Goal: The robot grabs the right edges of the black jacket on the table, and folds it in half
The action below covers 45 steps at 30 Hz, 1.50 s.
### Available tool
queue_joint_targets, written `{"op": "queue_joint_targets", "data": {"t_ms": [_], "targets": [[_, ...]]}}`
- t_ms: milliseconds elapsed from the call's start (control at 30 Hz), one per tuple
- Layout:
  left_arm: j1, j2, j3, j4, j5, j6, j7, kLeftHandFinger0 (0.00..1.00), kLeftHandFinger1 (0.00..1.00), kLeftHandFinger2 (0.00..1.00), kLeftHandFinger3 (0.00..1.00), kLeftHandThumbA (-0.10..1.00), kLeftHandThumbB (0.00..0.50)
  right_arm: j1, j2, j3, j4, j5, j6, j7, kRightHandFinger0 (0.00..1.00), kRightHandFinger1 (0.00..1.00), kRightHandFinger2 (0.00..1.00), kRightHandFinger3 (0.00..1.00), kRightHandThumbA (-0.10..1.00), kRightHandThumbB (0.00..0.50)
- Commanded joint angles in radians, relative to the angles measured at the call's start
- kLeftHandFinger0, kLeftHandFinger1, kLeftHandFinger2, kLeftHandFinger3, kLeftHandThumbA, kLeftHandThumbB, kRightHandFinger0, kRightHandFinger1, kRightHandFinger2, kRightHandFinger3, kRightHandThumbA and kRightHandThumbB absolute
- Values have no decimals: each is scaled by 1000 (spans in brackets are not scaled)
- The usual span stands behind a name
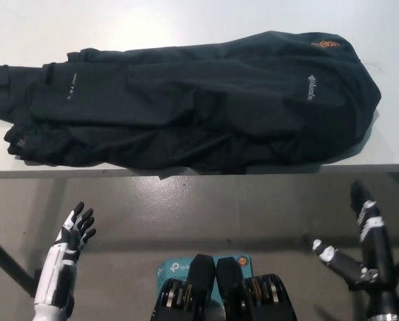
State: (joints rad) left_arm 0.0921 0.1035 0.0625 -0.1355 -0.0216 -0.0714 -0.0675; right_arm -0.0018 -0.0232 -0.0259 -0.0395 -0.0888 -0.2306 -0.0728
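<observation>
Both hands, left hand [71, 235] and right hand [359, 249], hang open-fingered below the table [186, 20]; the soft, limp black jacket [186, 100] wants gripping at its right hem.

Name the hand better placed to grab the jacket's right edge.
Probably the right hand: it hangs open below the black jacket's right end, while the left hand, also open, sits under the far end.

Bare white table [186, 20] borders the black jacket [186, 107]; nothing blocks its right edge.

Head cam only, steep downward look, table [186, 20] edge mid-frame.
</observation>
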Motion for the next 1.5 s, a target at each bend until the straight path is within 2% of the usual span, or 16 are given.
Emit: {"op": "queue_joint_targets", "data": {"t_ms": [0, 67, 100, 133, 200, 233, 267, 433, 500, 633, 700, 800, 867, 967, 1333, 1467], "targets": [[-6, 21, -9, -39, -43, -9, -36, 1000, 1000, 1000, 1000, 1000, 205, -12, -11, -14, -61, 76, -31, 23, 1000, 1000, 1000, 1000, 1000, 198], [-6, 22, -9, -39, -44, -9, -37, 1000, 1000, 1000, 1000, 1000, 206, -11, -12, -13, -62, 77, -29, 24, 1000, 1000, 1000, 1000, 1000, 198], [-5, 29, -16, -81, -51, 24, -48, 1000, 1000, 1000, 1000, 1000, 231, -73, -79, -79, -159, 213, 70, 43, 1000, 1000, 1000, 1000, 1000, 225], [-5, 32, -18, -99, -55, 39, -52, 1000, 1000, 1000, 1000, 1000, 232, -100, -108, -107, -202, 272, 113, 52, 1000, 1000, 1000, 1000, 1000, 229], [-5, 32, -18, -100, -55, 41, -53, 1000, 1000, 1000, 1000, 1000, 233, -100, -107, -111, -205, 276, 121, 56, 1000, 1000, 1000, 1000, 1000, 231], [-9, 35, -19, -111, -41, 39, -49, 1000, 1000, 1000, 1000, 1000, 231, -180, -172, -168, -223, 346, 227, 53, 1000, 1000, 1000, 1000, 1000, 249], [-8, 38, -19, -117, -42, 46, -51, 1000, 1000, 1000, 1000, 1000, 230, -208, -190, -186, -226, 375, 266, 52, 1000, 1000, 1000, 1000, 1000, 252], [1, 41, -20, -127, -31, 62, -51, 1000, 1000, 1000, 1000, 1000, 247, -247, -197, -211, -215, 418, 304, 52, 1000, 1000, 1000, 1000, 1000, 246], [7, 43, -10, -117, -42, 53, -48, 1000, 1000, 1000, 1000, 1000, 219, -418, -223, -271, -74, 487, 364, 27, 1000, 1000, 1000, 1000, 1000, 261], [8, 44, -10, -118, -44, 55, -48, 1000, 1000, 1000, 1000, 1000, 218, -427, -217, -285, -69, 485, 378, 39, 1000, 1000, 1000, 1000, 1000, 262], [8, 45, -5, -119, -44, 64, -40, 1000, 1000, 1000, 1000, 1000, 159, -562, -248, -304, 128, 489, 386, 55, 1000, 1000, 1000, 1000, 1000, 330], [8, 45, -3, -121, -43, 68, -36, 1000, 1000, 1000, 1000, 1000, 156, -613, -253, -316, 225, 503, 374, 75, 1000, 1000, 1000, 1000, 1000, 337], [8, 44, -2, -121, -42, 70, -34, 1000, 1000, 1000, 1000, 1000, 156, -635, -255, -322, 268, 509, 367, 84, 1000, 1000, 1000, 1000, 1000, 339], [9, 40, -1, -114, -38, 55, -30, 1000, 1000, 1000, 1000, 1000, 172, -692, -263, -328, 418, 535, 343, 138, 1000, 1000, 1000, 1000, 1000, 305], [20, 27, 6, -115, -47, 58, -23, 1000, 1000, 1000, 1000, 1000, 191, -785, -238, -366, 680, 594, 351, 192, 1000, 1000, 1000, 1000, 1000, 322], [16, 31, 9, -113, -62, 57, -31, 1000, 1000, 1000, 1000, 1000, 164, -801, -237, -365, 778, 584, 309, 207, 1000, 1000, 1000, 1000, 1000, 299]]}}
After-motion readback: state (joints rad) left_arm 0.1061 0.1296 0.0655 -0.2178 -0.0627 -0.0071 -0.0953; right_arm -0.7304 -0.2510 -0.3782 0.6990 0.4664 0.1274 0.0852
